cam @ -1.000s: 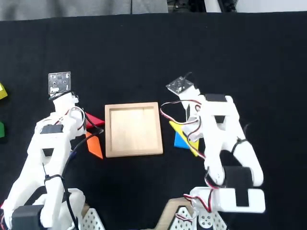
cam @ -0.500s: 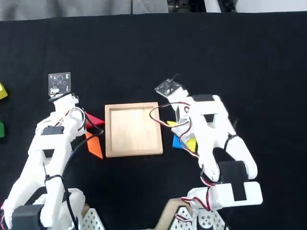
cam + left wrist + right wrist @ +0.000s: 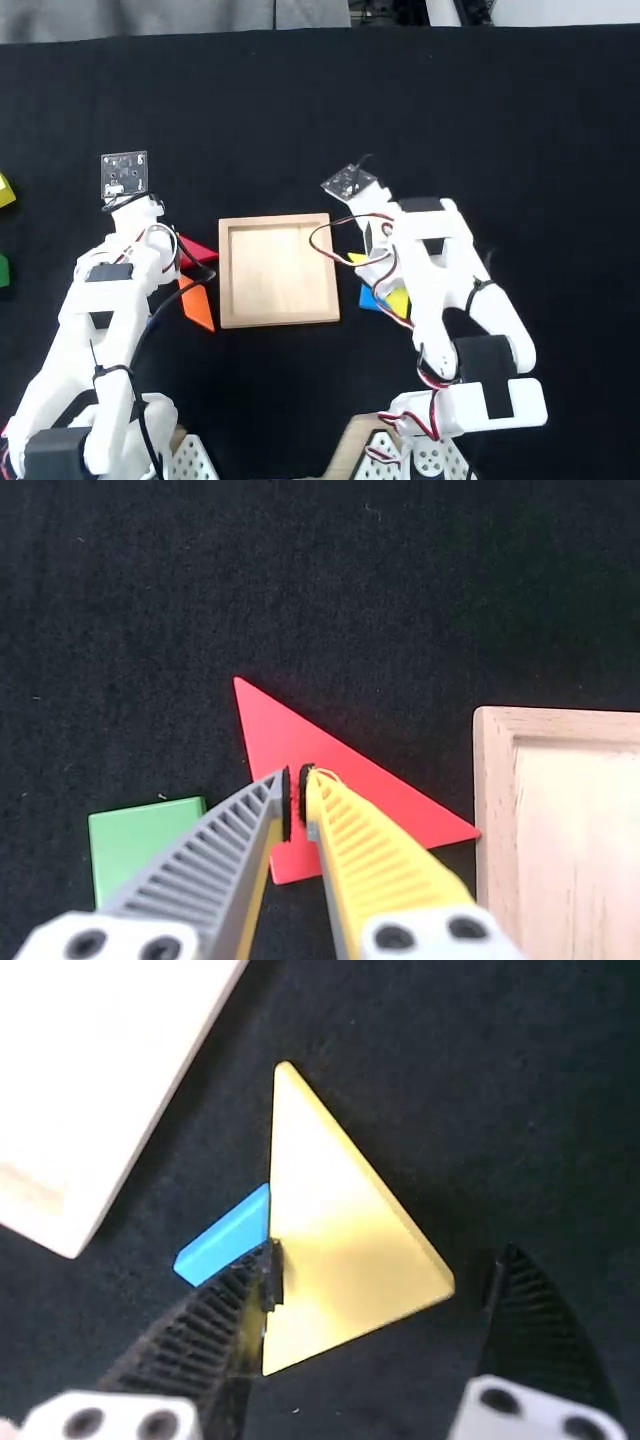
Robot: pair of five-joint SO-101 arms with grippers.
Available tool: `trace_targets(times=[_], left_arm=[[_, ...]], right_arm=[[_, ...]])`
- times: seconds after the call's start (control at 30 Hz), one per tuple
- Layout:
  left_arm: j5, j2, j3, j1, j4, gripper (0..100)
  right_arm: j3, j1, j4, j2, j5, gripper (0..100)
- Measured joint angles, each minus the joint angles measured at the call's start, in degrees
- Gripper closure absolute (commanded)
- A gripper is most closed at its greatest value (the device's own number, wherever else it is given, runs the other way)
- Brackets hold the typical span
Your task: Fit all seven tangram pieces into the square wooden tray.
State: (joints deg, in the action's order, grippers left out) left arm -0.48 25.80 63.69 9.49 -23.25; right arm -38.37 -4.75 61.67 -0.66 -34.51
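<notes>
Right gripper (image 3: 385,1270) hangs low over a flat yellow triangle piece (image 3: 335,1250) with its jaws spread wide, straddling the piece. One fingertip (image 3: 270,1278) touches the triangle's longest visible edge, just where a small blue piece (image 3: 225,1240) peeks out beside it. The other fingertip faces the opposite corner with a dark gap between them. This triangle lies flat on the black cloth just beside the square wooden tray (image 3: 228,270), on the right arm's side of it, and the tray holds no pieces. Closing the jaws would probably press that long edge toward the far corner, so the grip looks narrow on the corner side and the piece may pivot. The tray sits to the robot's left of this piece, so the carry would be short and sideways. On the tray's other side, the left gripper (image 3: 295,800) has its fingers pressed together, tips over a flat red triangle piece (image 3: 330,780) near the tray's wall, with a green square piece (image 3: 140,845) near it.
</notes>
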Motion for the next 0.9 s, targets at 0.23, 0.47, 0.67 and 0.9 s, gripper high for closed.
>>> trace_targets(times=[0.23, 0.47, 0.67, 0.9], left_arm=[[0.0, 0.0, 0.0, 0.0, 0.0, 94], [0.0, 0.0, 0.0, 0.0, 0.0, 94], [0.0, 0.0, 0.0, 0.0, 0.0, 94], [0.0, 0.0, 0.0, 0.0, 0.0, 94]], right_arm=[[-1.8, -1.1, 0.5, 0.4, 0.4, 66.9], [-1.8, -1.9, 0.5, 0.5, 0.4, 66.9], [-1.8, -1.9, 0.5, 0.5, 3.0, 66.9], [-1.8, -1.9, -0.4, 0.5, 3.2, 66.9]])
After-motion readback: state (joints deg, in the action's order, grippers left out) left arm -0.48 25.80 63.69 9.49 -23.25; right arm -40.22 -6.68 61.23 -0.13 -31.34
